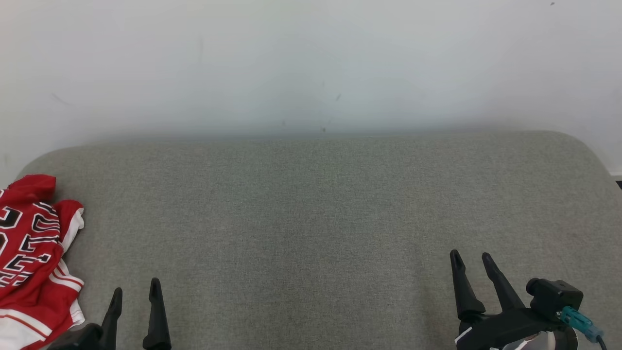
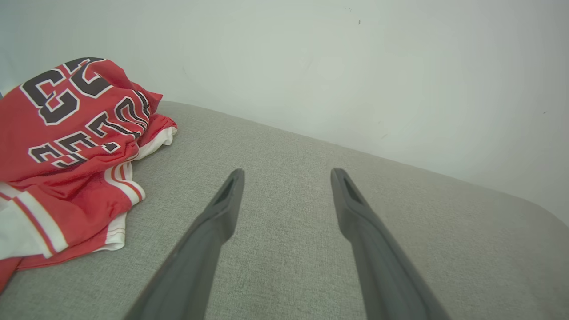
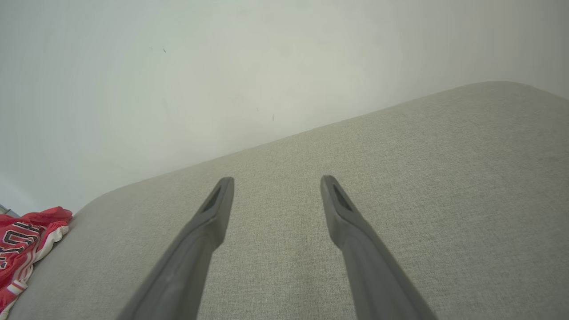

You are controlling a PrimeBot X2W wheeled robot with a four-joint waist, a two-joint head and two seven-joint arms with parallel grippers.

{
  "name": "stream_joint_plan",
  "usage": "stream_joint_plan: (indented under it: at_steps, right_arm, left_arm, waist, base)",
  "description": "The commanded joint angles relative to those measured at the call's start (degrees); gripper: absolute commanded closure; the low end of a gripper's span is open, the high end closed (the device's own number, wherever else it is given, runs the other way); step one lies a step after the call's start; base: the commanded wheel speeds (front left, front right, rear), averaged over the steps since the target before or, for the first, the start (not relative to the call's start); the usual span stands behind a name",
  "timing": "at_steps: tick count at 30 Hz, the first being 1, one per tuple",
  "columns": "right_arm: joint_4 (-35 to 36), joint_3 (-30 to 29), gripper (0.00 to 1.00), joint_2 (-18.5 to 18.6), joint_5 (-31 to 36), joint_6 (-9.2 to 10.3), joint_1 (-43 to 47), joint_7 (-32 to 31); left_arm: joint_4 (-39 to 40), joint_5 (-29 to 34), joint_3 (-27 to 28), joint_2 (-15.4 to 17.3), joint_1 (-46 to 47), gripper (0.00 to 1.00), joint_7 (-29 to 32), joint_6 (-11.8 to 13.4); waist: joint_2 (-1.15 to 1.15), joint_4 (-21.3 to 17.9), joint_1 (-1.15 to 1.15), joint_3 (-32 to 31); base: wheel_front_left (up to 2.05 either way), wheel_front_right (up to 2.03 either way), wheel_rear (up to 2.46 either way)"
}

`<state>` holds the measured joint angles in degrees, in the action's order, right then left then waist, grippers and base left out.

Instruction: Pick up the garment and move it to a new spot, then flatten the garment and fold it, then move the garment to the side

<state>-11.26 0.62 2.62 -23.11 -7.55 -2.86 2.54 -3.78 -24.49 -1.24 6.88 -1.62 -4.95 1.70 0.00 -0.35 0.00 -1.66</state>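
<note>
Crumpled in a heap at the far left end of a grey fabric surface, against a pale wall: a red garment with white trim and black-and-white lettering, partly cut off by the head view's left edge. Just right of the heap, low at the near edge, the left gripper, fingers spread apart, holding nothing, clear of the cloth and pointing toward the wall. Well away at the lower right, the right gripper, fingers likewise parted and empty, over bare grey fabric. Seen from the left wrist, the garment close by on the left of the two dark fingers, striped hem toward them, not touching. Seen from the right wrist, the same red heap small and distant at the lower left corner, across a wide stretch of grey
</note>
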Motion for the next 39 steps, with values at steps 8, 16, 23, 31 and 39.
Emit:
stream_joint_plan:
  at_steps: [8, 16, 23, 31, 39]
  right_arm:
    - [2.0, 1.5, 0.0, 0.3, 8.0, 0.09, 0.3, -0.2]
    - [3.0, 1.5, 0.0, 0.3, 11.4, 0.09, 1.2, -0.1]
    - [4.2, 1.3, 0.0, 0.4, 14.3, 0.1, 1.6, 0.6]
    - [5.0, -0.2, 0.0, 0.3, 15.9, 0.11, 2.2, 1.5]
    - [5.5, -0.7, 0.0, 0.4, 17.9, 0.12, 2.9, 2.3]
  left_arm:
    - [1.1, 5.7, -0.5, 0.8, -1.6, 0.0, -0.3, 1.3]
    - [1.7, 8.8, -1.1, 1.3, -1.1, 0.0, -0.2, 1.7]
    - [2.4, 11.4, -1.2, 2.0, -1.1, 0.0, -0.6, 1.9]
    - [3.5, 13.4, -1.0, 2.6, -1.2, 0.0, -1.2, 1.7]
    - [4.6, 15.3, -0.4, 3.1, -2.0, 0.0, -1.9, 2.6]
  waist:
    - [0.0, -0.4, 0.0, -0.1]
    - [0.0, -0.1, 0.0, 0.0]
    - [0.0, 0.0, 0.0, 0.1]
    - [0.0, -0.1, 0.0, 0.1]
    - [0.0, -0.2, 0.0, -0.3]
  base:
    - [0.0, 0.0, 0.0]
    - [0.0, 0.0, 0.0]
    - [0.0, 0.0, 0.0]
    - [0.0, 0.0, 0.0]
    - [0.0, 0.0, 0.0]
